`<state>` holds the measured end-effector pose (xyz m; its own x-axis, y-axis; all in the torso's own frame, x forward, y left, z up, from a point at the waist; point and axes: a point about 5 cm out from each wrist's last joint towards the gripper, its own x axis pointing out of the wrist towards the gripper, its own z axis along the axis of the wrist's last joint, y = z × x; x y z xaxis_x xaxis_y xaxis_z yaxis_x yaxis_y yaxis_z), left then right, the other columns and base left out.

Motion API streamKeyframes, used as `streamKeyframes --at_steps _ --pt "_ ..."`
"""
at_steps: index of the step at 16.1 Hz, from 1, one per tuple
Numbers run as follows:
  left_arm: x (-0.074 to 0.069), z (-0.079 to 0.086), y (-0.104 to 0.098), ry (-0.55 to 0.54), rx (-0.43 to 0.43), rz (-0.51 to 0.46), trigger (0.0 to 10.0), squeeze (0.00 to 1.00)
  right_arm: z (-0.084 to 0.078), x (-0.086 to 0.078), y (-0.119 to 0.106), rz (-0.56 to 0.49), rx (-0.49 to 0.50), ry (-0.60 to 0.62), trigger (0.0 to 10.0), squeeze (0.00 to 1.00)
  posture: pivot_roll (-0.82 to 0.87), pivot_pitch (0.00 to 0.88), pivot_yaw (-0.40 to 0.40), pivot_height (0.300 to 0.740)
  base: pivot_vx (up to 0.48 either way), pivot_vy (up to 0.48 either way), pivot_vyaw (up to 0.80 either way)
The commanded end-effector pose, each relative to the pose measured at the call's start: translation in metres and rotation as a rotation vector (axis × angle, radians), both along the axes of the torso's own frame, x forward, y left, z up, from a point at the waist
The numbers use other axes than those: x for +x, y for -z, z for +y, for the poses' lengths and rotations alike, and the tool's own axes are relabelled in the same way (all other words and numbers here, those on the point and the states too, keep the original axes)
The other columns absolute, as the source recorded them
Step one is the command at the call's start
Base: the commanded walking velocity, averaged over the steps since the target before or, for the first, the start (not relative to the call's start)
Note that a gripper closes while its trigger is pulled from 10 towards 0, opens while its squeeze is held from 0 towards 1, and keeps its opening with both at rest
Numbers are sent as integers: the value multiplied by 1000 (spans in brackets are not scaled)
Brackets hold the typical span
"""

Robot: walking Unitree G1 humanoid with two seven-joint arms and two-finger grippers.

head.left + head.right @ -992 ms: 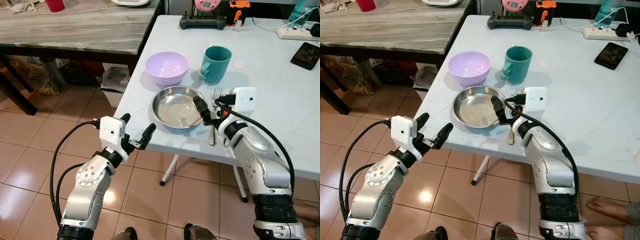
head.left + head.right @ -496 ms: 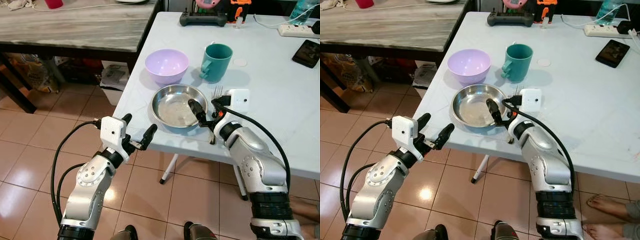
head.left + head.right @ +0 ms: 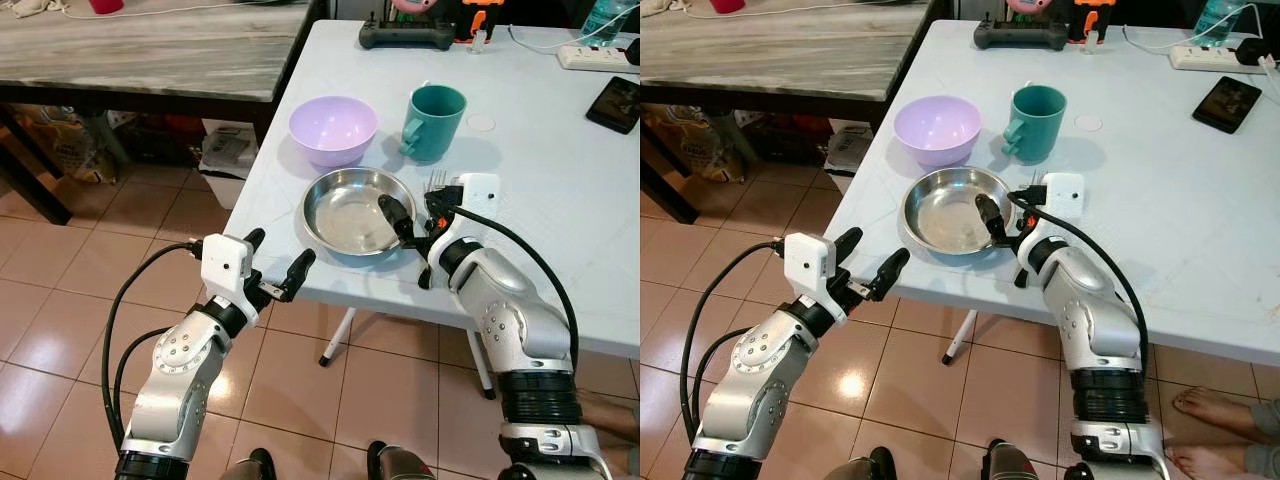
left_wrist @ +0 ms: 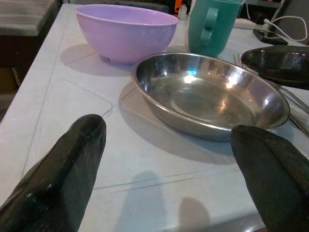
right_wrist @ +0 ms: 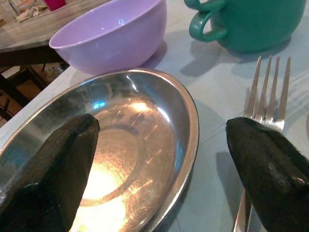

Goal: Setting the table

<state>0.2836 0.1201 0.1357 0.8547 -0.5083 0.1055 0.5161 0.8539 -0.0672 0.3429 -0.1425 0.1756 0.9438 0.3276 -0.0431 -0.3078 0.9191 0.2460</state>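
Right tool (image 3: 412, 232) lowered, open astride steel plate (image 3: 350, 210) rim, fork (image 5: 263, 125) alongside

The silver metal fork (image 3: 431, 222) is largely covered by the right hand (image 3: 412, 240) and its white wrist camera; its tines emerge at 12 o'clock of the hand, and its handle end cannot be made out. In the right wrist view the teal ceramic mug (image 5: 251, 21) is cut off by the frame edge. At 12 o'clock on the pale blue desk (image 3: 540, 150), the black controller (image 3: 405, 38) is wholly in view; the white power strip (image 3: 598, 60) and black phone (image 3: 617, 103) are cropped by the edges.
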Motion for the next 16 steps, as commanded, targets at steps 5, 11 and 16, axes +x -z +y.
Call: streamKeyframes --at_steps 5,11,16 --pt "-4 -3 1 16 0 6 10000 0 11 0 10 58 42 -71 2980 0 -204 221 49 740 0 0 0" --pt "-6 -4 2 19 -6 12 10000 0 13 -3 15 82 60 -97 2863 0 -207 223 47 740 0 0 0" --pt "-8 -6 2 39 -22 12 10000 0 14 -6 21 117 76 -96 3216 0 -207 223 47 740 0 0 0"
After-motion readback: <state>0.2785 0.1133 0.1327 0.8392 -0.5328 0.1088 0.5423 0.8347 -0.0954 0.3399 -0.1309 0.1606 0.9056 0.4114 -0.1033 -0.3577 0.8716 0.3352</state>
